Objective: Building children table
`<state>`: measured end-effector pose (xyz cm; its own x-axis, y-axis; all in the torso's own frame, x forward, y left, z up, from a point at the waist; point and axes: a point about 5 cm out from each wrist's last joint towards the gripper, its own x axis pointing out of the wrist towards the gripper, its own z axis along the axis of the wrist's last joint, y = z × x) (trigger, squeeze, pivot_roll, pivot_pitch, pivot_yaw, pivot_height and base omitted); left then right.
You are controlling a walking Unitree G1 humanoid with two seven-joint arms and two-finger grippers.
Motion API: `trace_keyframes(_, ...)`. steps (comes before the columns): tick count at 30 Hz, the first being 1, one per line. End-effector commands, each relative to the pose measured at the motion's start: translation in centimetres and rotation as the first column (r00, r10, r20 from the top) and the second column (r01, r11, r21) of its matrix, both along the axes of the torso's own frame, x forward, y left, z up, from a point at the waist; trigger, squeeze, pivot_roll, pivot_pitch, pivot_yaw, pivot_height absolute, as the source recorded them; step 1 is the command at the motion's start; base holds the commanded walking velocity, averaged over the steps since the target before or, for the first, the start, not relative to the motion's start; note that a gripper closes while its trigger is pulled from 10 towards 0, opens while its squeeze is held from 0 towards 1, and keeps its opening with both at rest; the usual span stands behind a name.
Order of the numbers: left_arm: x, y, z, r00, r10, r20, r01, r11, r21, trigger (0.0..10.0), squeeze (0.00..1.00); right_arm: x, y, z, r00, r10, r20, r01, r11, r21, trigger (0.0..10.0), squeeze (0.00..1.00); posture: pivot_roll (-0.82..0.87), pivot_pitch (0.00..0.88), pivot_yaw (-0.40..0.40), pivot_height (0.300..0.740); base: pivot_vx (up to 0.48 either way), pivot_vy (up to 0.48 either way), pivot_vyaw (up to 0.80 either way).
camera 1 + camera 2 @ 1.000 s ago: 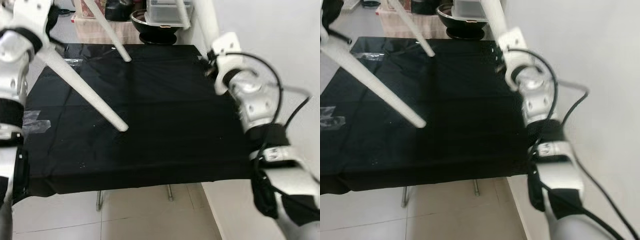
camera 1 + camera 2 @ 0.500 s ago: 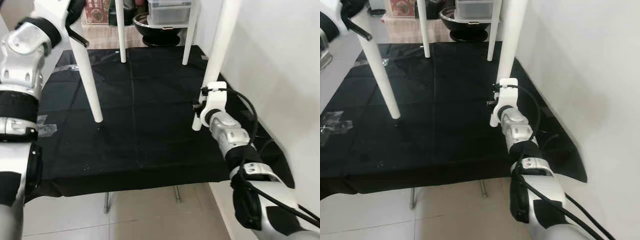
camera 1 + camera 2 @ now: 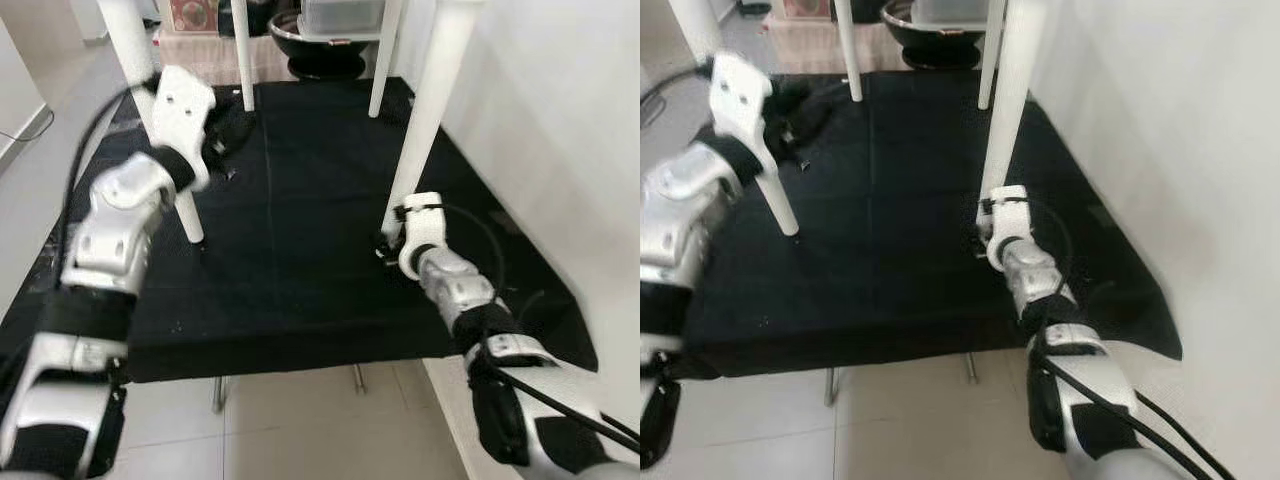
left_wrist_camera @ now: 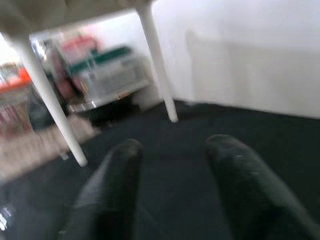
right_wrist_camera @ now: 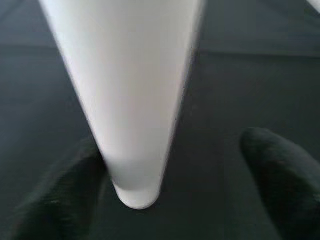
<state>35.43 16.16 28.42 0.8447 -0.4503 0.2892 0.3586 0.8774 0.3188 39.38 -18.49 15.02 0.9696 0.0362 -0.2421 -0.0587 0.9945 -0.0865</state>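
Note:
A white children's table stands upright on the black cloth. I see its front-left leg, front-right leg and two back legs. My left gripper hovers just right of the front-left leg, open and empty, its two black fingers spread over the cloth. My right gripper is low at the foot of the front-right leg. It is open, with one finger on each side of the leg.
A white wall runs close along the right side. Behind the cloth sit a black bowl and a clear plastic box. The cloth's front edge drops to a tiled floor.
The white table went from tilted to standing on all its legs. My left gripper let go of the front-left leg and dropped beside it. My right gripper slid down to the front-right leg's foot.

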Motion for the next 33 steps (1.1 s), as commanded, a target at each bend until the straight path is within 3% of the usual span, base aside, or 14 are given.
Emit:
trace_keyframes(1,-1.4,-0.8,-0.4,1.0,-0.022,-0.005,0.022,0.998,-0.053,10.0,1.0,-1.4,-2.3,-0.4,0.997,-0.059,0.044,0.059,0.998,0.009,10.0,1.0,0.04,0.084,-0.033,0.74,0.0,0.0,0.0)
trace_keyframes(6,-2.5,-1.0,-1.6,0.999,-0.024,-0.03,0.021,0.997,-0.076,10.0,1.0,-3.1,-2.5,-0.1,0.993,-0.021,0.12,0.017,0.999,0.028,10.0,1.0,0.03,0.083,-0.029,0.74,0.0,0.0,0.0)
trace_keyframes(8,-3.8,-1.2,-3.7,0.997,-0.01,-0.083,0.002,0.995,-0.095,10.0,1.0,-5.3,-1.3,0.6,0.975,0.05,0.215,-0.06,0.997,0.043,10.0,1.0,0.02,0.079,-0.02,0.74,0.0,0.0,0.0)
trace_keyframes(9,-3.8,-1.2,-3.7,0.997,-0.01,-0.083,0.002,0.995,-0.095,10.0,1.0,-5.3,-1.3,0.6,0.975,0.05,0.215,-0.06,0.997,0.043,10.0,1.0,0.02,0.079,-0.02,0.74,0.0,0.0,0.0)
trace_keyframes(11,-5.3,-1.2,-6.8,0.986,0.027,-0.165,-0.05,0.99,-0.131,10.0,1.0,-7.8,0.9,0.3,0.954,0.117,0.277,-0.133,0.99,0.038,10.0,1.0,0.02,0.069,-0.015,0.74,0.0,0.0,0.0)
trace_keyframes(13,-5.8,-1.1,-7.5,0.981,0.041,-0.19,-0.069,0.988,-0.142,10.0,1.0,-8.3,1.4,0.1,0.949,0.132,0.286,-0.147,0.989,0.03,10.0,0.99,0.02,0.067,-0.016,0.74,0.0,0.0,0.0)
trace_keyframes(14,-6.3,-1.1,-8.5,0.974,0.067,-0.218,-0.099,0.985,-0.139,10.0,1.0,-8.9,2.1,-0.3,0.945,0.15,0.291,-0.162,0.987,0.018,10.0,0.74,0.02,0.065,-0.018,0.74,0.0,0.0,0.0)
trace_keyframes(15,-6.8,-1.0,-9.7,0.965,0.09,-0.247,-0.125,0.984,-0.128,10.0,1.0,-9.4,2.6,-0.6,0.942,0.159,0.295,-0.171,0.985,0.015,10.0,0.0,0.03,0.06,-0.023,0.74,0.0,0.0,0.0)
trace_keyframes(16,-7.6,-1.0,-10.8,0.953,0.115,-0.28,-0.153,0.981,-0.116,10.0,0.09,-10.0,3.1,-0.8,0.94,0.177,0.293,-0.187,0.982,0.006,10.0,0.0,0.03,0.059,-0.025,0.74,0.0,0.0,0.0)
trace_keyframes(17,-7.6,-1.0,-10.8,0.953,0.115,-0.28,-0.153,0.981,-0.116,10.0,0.09,-10.0,3.1,-0.8,0.94,0.177,0.293,-0.187,0.982,0.006,10.0,0.0,0.03,0.059,-0.025,0.74,0.0,0.0,0.0)
trace_keyframes(18,-8.4,-0.8,-12.1,0.935,0.142,-0.324,-0.19,0.974,-0.122,10.0,0.0,-10.3,3.4,-0.8,0.934,0.195,0.298,-0.201,0.98,-0.011,10.0,0.0,0.03,0.053,-0.027,0.74,0.0,0.0,0.0)
trace_keyframes(20,-9.3,-0.7,-13.3,0.91,0.169,-0.379,-0.235,0.963,-0.135,10.0,0.0,-10.3,3.3,-0.6,0.935,0.204,0.291,-0.208,0.978,-0.017,10.0,0.0,0.03,0.049,-0.03,0.74,0.0,0.0,0.0)
trace_keyframes(26,-9.7,-0.9,-13.9,0.895,0.204,-0.396,-0.274,0.953,-0.13,10.0,0.0,-10.1,3.1,-0.7,0.939,0.213,0.271,-0.223,0.975,0.006,10.0,0.0,0.04,0.034,-0.042,0.74,0.0,0.0,0.0)
trace_keyframes(33,-10.2,-0.3,-15.2,0.863,0.3,-0.407,-0.362,0.929,-0.082,10.0,0.0,-9.7,3.6,-0.7,0.915,0.296,0.273,-0.305,0.952,-0.009,10.0,0.0,0.05,0.008,-0.058,0.74,0.0,0.0,0.11)
